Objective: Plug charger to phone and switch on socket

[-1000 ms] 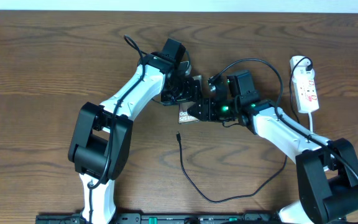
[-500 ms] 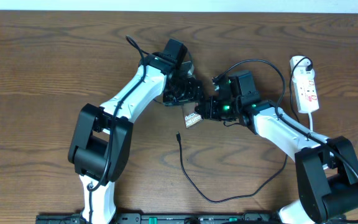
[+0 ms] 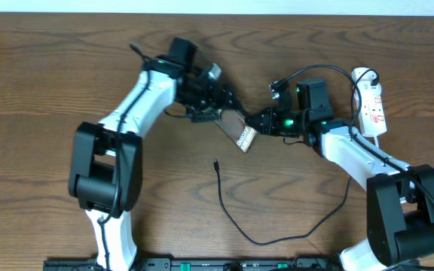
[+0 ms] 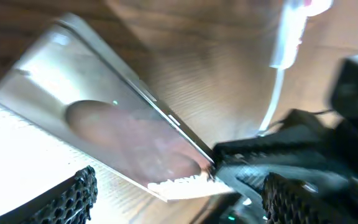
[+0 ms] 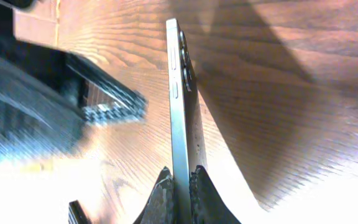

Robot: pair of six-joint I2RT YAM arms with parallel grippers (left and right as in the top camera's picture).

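Observation:
The phone (image 3: 239,129), a bronze-grey slab with white lettering, is held tilted above the middle of the table. My right gripper (image 3: 257,122) is shut on its right end. In the right wrist view its fingertips (image 5: 160,186) pinch the thin phone (image 5: 178,106). My left gripper (image 3: 213,105) is open just left of the phone. In the left wrist view its fingers (image 4: 73,196) stand wide apart, and the phone (image 4: 104,118) lies beyond them untouched. The charger (image 3: 236,218) lies loose nearer the front, connector tip (image 3: 215,163) free. The socket (image 3: 371,105) lies at the right.
A black plug (image 3: 375,81) sits in the socket's far end, with the white cord (image 3: 377,143) trailing toward the front. The charger cable loops from the socket to the table's middle. Both arms crowd the middle of the wooden table (image 3: 51,150).
My right gripper closed on the phone, turned it and drew it slightly right. The left arm rose with its jaws opening wider.

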